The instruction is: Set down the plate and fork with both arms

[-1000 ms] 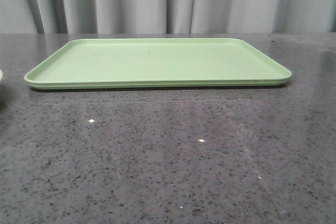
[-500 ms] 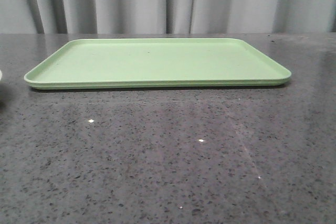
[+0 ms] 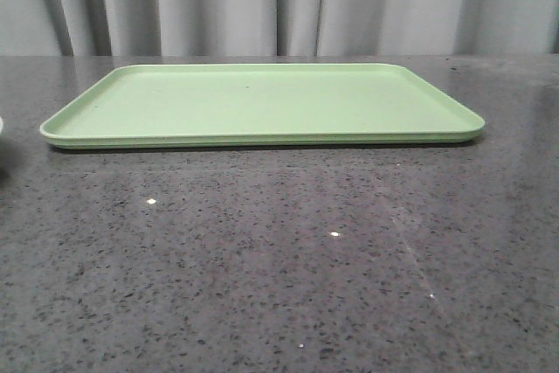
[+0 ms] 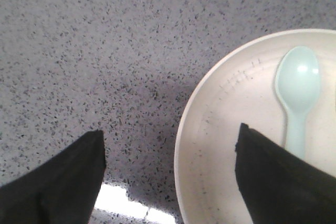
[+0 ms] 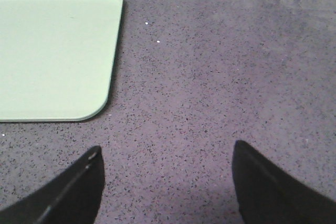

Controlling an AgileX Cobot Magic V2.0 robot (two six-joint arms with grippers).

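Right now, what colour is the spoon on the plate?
Pale blue-green spoon on the cream plate, best seen in the left wrist view.

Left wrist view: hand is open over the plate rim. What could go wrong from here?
1. A pale blue spoon lies loose in the plate; tilting the plate on the lift may slide it out.
2. The left hand straddles the rim with one finger over the inside; a thin rim pinch may slip.
3. The fork is in no view; the right hand is open over bare counter beside the green tray.
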